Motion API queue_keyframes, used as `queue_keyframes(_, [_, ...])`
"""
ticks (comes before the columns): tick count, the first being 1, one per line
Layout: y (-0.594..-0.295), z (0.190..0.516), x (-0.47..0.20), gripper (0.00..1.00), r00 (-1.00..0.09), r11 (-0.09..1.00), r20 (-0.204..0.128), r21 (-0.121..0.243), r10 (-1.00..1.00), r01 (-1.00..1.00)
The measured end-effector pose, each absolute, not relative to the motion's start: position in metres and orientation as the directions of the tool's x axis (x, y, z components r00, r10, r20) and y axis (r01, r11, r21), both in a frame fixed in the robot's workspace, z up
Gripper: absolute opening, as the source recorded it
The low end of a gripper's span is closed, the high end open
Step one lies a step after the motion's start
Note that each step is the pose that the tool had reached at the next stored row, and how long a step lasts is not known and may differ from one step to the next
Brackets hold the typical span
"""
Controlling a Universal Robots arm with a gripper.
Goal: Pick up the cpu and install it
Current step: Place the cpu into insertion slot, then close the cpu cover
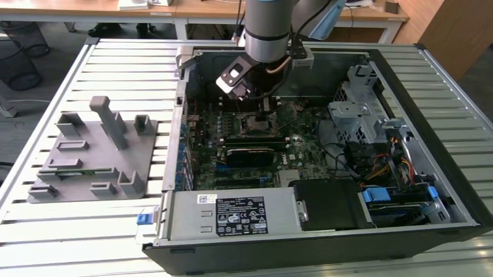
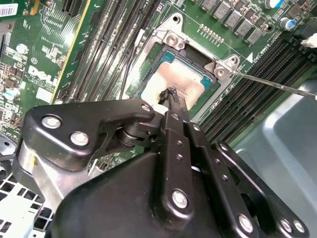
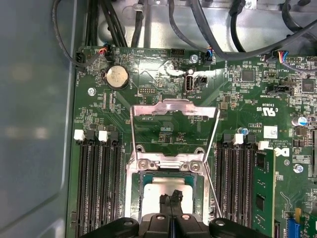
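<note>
- The hand [image 2: 173,98] hangs low inside the open computer case [image 1: 431,86], right over the socket [image 2: 193,57].
- Its two fingers are pressed tight together, with nothing between them.
- The cpu [image 2: 181,82] lies flat in the socket, just under the fingertips. I cannot tell if they touch it.
- If the hand pushes down too hard, I think the tiny pins under the cpu could bend.
- If the cpu sits a bit crooked, a push could jam it or scratch its shiny top.
- The metal flap [image 3: 173,105] stands open and the thin lever [image 2: 277,85] sticks out close by. A sideways move could knock the hand into them.
- A bump could also slide the cpu out of place.
</note>
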State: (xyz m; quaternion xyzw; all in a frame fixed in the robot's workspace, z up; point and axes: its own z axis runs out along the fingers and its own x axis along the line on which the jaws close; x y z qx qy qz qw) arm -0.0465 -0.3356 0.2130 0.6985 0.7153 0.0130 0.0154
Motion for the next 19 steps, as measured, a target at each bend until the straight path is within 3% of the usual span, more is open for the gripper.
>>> queue_keyframes(19, [-0.3356, 0.2183, -0.0467, 0.11, -0.024, 0.024, -0.005, 0.04, 1.0, 0.999])
